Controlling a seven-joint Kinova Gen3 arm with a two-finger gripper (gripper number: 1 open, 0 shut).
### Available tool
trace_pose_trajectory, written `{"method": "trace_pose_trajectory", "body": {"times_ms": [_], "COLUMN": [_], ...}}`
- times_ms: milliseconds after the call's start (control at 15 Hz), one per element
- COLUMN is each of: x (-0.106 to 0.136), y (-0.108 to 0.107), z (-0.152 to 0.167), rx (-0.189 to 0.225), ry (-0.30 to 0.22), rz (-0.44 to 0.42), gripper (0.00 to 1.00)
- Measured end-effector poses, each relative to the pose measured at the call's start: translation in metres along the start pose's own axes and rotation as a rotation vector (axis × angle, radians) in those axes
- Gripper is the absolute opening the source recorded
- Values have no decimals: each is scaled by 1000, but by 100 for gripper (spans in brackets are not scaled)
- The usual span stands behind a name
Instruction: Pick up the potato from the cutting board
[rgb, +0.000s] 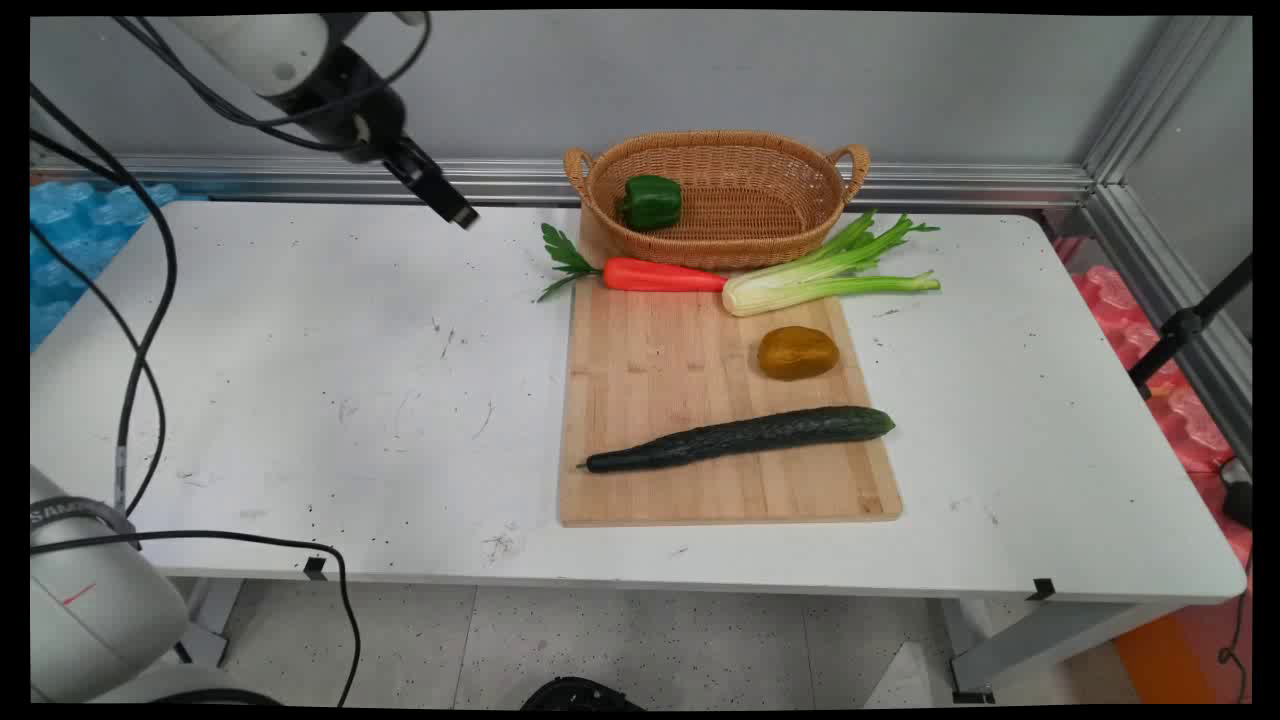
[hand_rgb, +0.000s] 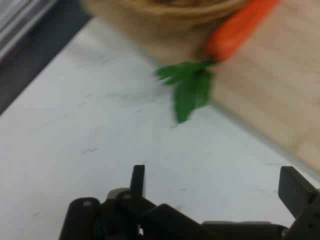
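The gripper hangs in the air above the far left part of the table, well to the left of the basket, and its two fingers stand wide apart with nothing between them. In the hand view they frame only bare white tabletop, and beyond them lie the green leaves and orange body of the carrot, which is the thing nearest the gripper. The wicker basket stands at the far edge of the table, with its front resting on the far end of the cutting board. A green pepper lies inside the basket, toward its left end. The carrot lies just in front of the basket across the board's far left corner, with its leaves hanging off the board onto the table. A celery stalk lies just in front of the basket on the right, its cut end on the board near the carrot's tip and its leafy end out over the table. A potato sits on the board farther in front of the basket, below the celery. A cucumber lies crosswise on the board nearer still to the front, well away from the basket.
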Motion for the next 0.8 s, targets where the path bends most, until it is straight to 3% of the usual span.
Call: {"method": "trace_pose_trajectory", "body": {"times_ms": [267, 800], "x": [23, 69], "y": [27, 59], "z": [12, 63], "rx": [-103, -241], "ry": [4, 25], "rz": [152, 387], "gripper": [100, 100]}}
